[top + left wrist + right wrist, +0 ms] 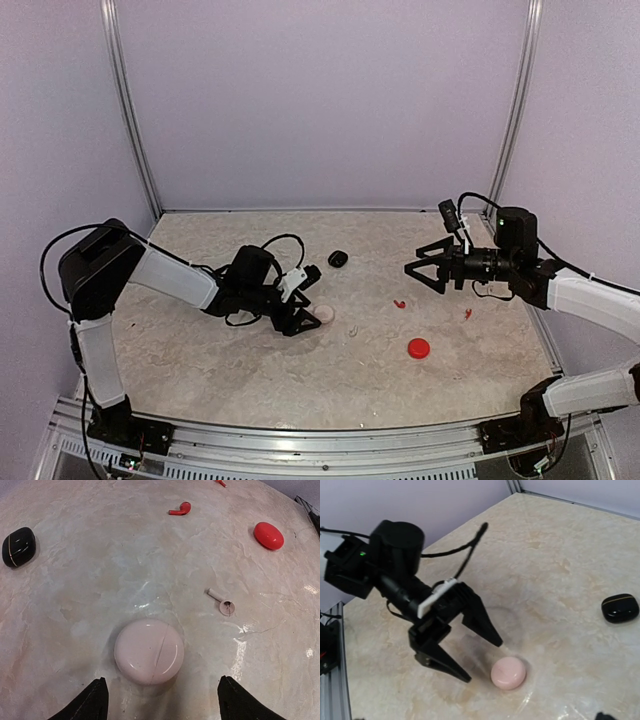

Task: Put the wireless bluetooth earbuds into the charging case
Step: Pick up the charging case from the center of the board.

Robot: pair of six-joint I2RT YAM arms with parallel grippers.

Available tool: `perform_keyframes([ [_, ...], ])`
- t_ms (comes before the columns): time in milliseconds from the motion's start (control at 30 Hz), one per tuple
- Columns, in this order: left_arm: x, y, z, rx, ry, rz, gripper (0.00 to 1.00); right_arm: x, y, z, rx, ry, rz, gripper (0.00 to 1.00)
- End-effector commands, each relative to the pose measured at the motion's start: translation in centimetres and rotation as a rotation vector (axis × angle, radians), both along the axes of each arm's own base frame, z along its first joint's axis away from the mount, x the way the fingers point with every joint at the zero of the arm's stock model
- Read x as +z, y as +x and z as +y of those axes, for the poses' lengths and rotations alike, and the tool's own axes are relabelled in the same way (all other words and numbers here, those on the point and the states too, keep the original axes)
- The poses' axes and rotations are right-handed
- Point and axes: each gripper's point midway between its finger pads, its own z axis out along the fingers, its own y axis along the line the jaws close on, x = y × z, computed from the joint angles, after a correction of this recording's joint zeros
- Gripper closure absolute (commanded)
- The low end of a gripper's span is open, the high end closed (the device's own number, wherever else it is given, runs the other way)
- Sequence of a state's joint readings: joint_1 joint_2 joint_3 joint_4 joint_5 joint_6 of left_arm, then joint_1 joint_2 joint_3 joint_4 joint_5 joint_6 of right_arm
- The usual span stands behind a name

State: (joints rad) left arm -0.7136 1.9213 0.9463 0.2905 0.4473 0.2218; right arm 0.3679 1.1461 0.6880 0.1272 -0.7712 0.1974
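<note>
The marbled counter (200, 370) carries everything. The left arm (170, 275) reaches low across it. Its pincer (484, 662) is spread open and holds nothing, with one fingertip on either side of the round whitish case (149, 651), close to it but apart from it. That case lies shut on the counter.

The right arm (600, 300) hangs well to the right of the whitish case, its pincer (418, 272) wide open, empty and pointing back towards that case.

A black case (338, 258), also shut, sits beyond the whitish case, apart from it. A red case (418, 348) lies to its right, slightly nearer the arm bases.

The whitish earbud (222, 602) rests on the bare counter near the whitish case, on its right. One red earbud (399, 303) lies farther right, and a second red earbud (468, 314) farther right again.
</note>
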Motion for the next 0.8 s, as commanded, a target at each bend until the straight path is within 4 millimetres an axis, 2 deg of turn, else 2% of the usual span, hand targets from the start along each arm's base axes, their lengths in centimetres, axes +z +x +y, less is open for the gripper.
perform_keyframes([
  [0, -0.4, 1.2, -0.8, -0.035, 0.002, -0.041, 0.26, 0.5, -0.4, 0.1, 0.026, 0.009, -0.042, 0.0],
  [233, -1.7, 1.7, -1.4, -0.068, 0.042, -0.059, 0.27, 0.5, -0.3, 0.2, 0.03, 0.007, -0.045, 0.01],
  [567, -3.3, 1.5, -2.1, -0.128, 0.085, -0.067, 0.35, 0.0, -0.1, 0.0, 0.017, -0.005, -0.046, 0.01],
  [767, -3.6, 1.1, -2.3, -0.142, 0.103, -0.093, 0.41, -0.2, -0.1, 0.1, 0.024, -0.004, -0.037, 0.0],
])
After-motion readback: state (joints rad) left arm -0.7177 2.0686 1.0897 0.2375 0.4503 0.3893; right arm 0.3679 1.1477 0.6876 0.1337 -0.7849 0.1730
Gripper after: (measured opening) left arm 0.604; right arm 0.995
